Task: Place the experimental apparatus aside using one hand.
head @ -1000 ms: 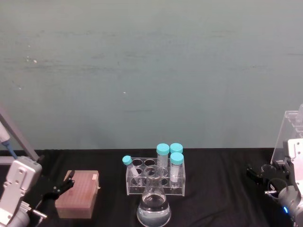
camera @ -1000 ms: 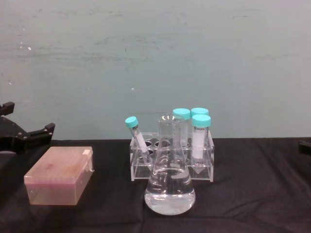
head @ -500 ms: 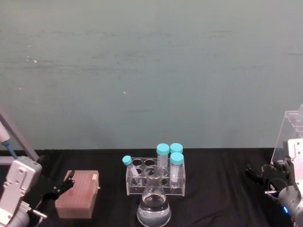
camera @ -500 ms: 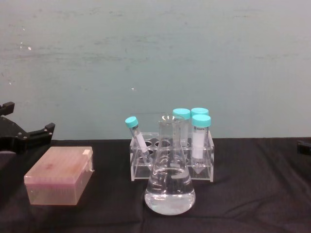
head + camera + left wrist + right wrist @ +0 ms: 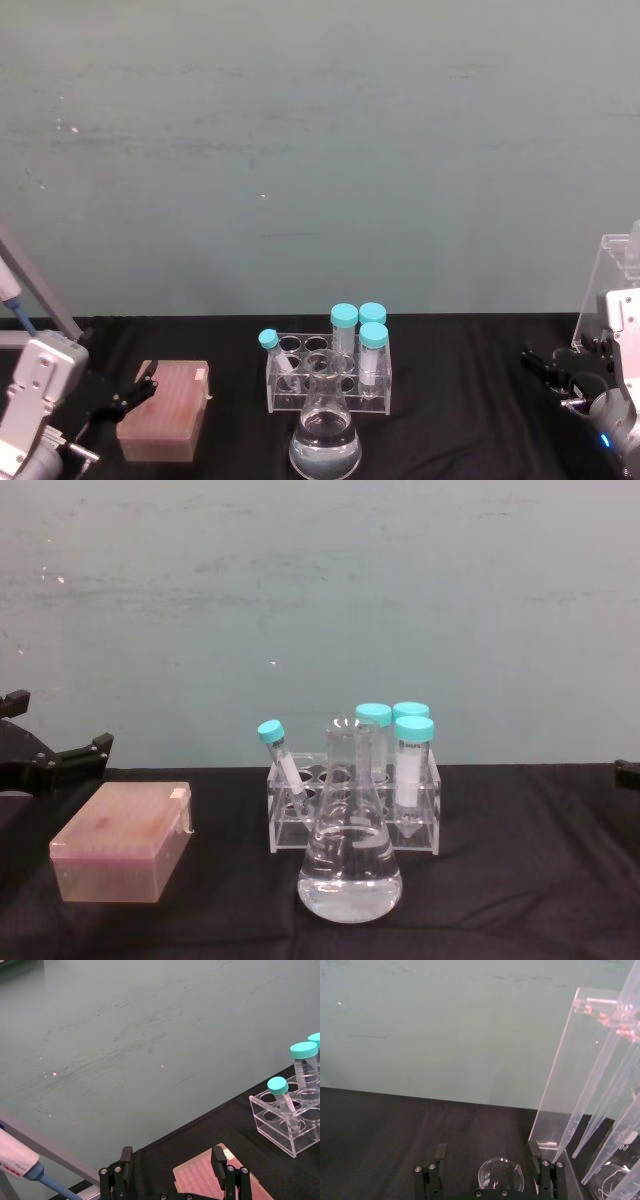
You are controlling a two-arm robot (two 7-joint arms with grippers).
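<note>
Progress seems slight — flask and tube rack stand mid-worktop, the right end effector gapes at the small beaker, the left end effector hangs spread, idle.

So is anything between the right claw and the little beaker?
Nothing visible. The right gripper is open, with the beaker straight between its jaws. The stand rises beside the beaker, not in front. The left gripper hangs by the pink box.

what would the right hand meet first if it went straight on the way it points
Probably the small clear glass beaker between the open fingers of the right hand; depth is unclear. The clear acrylic stand lies beside that line.
</note>
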